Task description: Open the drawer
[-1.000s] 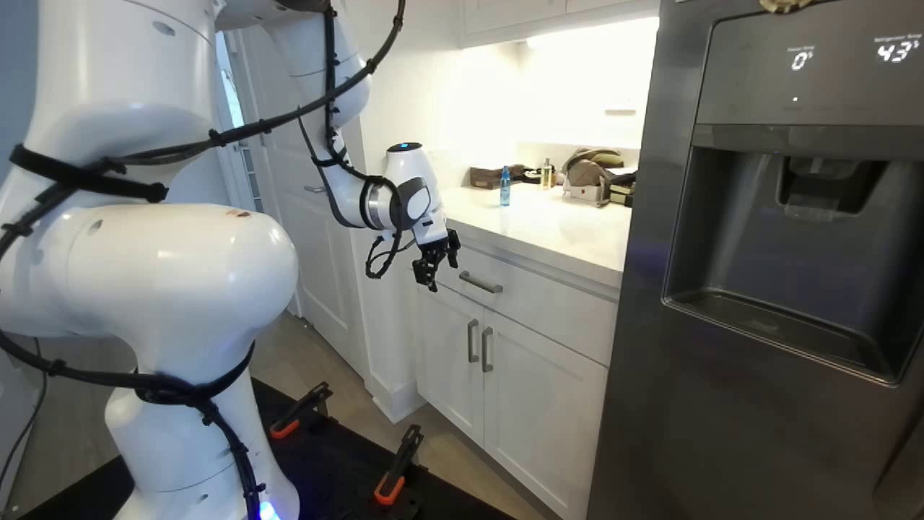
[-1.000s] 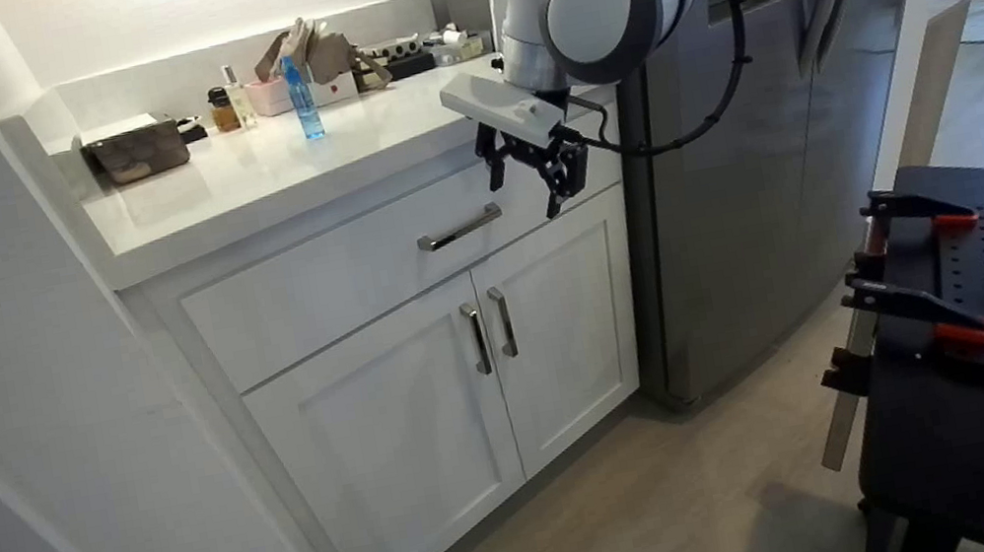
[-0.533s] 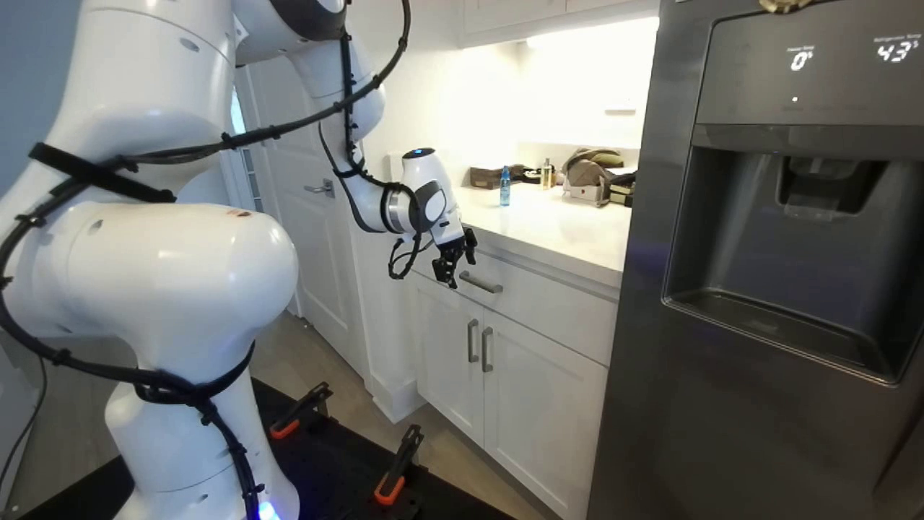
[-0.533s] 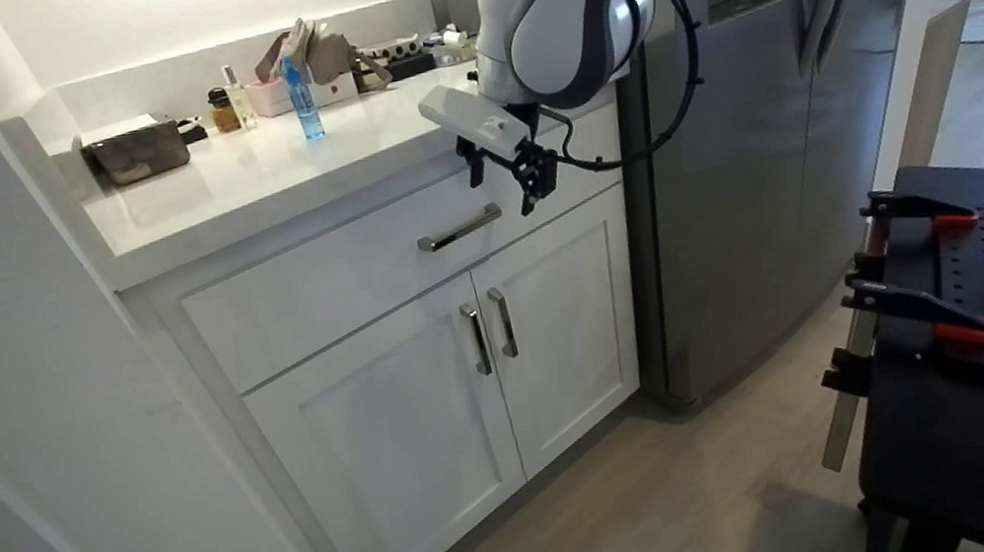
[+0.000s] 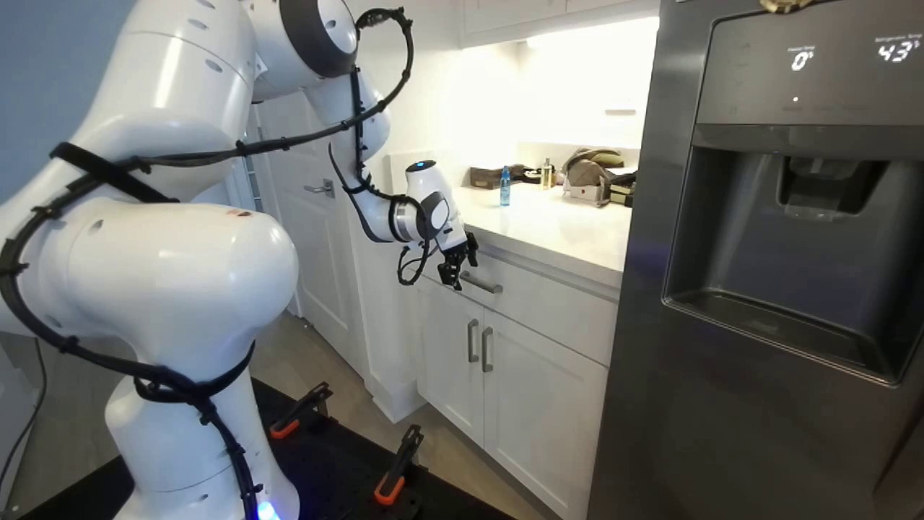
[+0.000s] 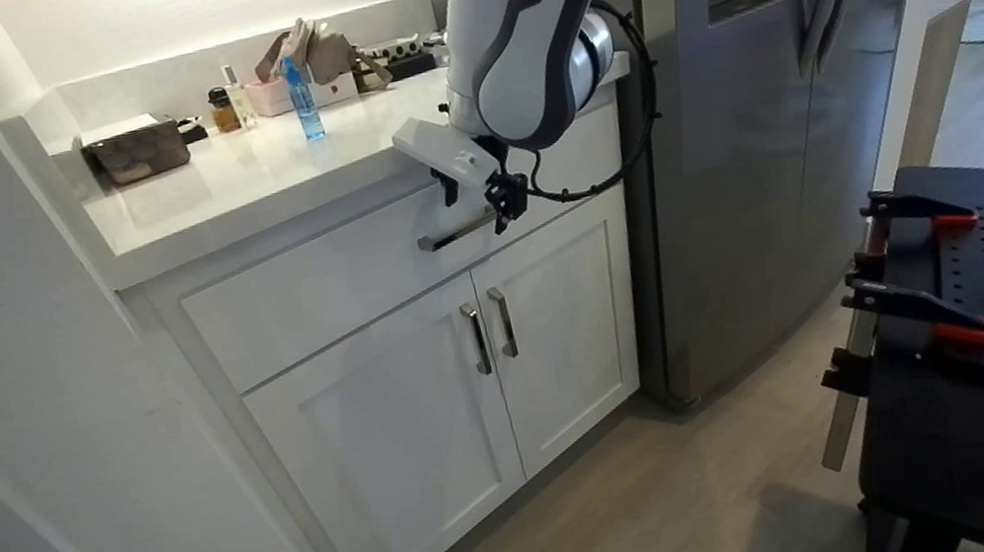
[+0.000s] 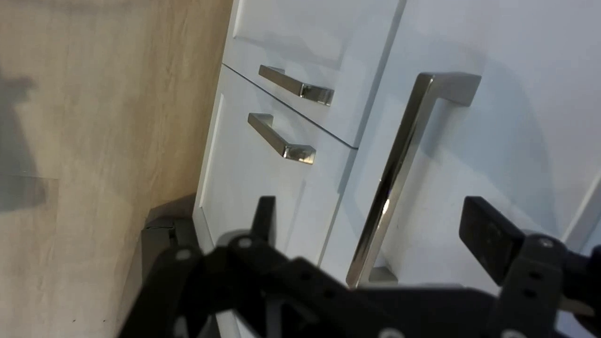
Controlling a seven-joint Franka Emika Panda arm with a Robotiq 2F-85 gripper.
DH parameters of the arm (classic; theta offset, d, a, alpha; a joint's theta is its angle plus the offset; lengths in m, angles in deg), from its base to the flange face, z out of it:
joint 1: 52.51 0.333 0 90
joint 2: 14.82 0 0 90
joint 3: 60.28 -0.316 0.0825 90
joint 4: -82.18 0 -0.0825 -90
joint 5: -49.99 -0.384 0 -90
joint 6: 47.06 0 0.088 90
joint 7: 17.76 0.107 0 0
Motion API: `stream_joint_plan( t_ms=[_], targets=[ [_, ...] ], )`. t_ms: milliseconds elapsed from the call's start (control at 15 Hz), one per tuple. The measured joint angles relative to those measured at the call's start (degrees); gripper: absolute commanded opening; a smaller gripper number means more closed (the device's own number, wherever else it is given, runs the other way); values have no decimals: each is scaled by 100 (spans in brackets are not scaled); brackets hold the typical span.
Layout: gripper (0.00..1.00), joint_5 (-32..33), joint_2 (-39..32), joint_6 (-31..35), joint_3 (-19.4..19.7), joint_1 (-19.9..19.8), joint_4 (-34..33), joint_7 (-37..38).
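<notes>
Before the drawer (image 6: pixel 306 297), the hand (image 7: pixel 370 206) — spread wide — hides part of the handle (image 7: pixel 399 173).

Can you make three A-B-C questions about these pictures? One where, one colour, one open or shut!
1. Where is the blue bottle? A: on the floor. B: on the counter. C: on the fridge.
2. What colour is the gripper? A: black. B: red. C: yellow.
3. How is the drawer? A: halfway out. B: wide open. C: shut.

1 B: it stands there in both exterior views.
2 A: it looks black in the wrist view.
3 C: its front lies flush, no inside showing.
</notes>
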Motion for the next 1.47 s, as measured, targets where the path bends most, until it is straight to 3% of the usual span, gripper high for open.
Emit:
stream_joint_plan(
  t_ms=[600, 1067, 1400, 1467],
  targets=[
    [100, -43, -557, -16, 5, 138, -342, 487],
    [100, -47, -600, -19, 65, 198, -352, 674],
    [100, -47, -650, -93, 335, 255, -330, 779],
    [75, -47, -675, -115, 397, 257, -330, 787]
  ],
)
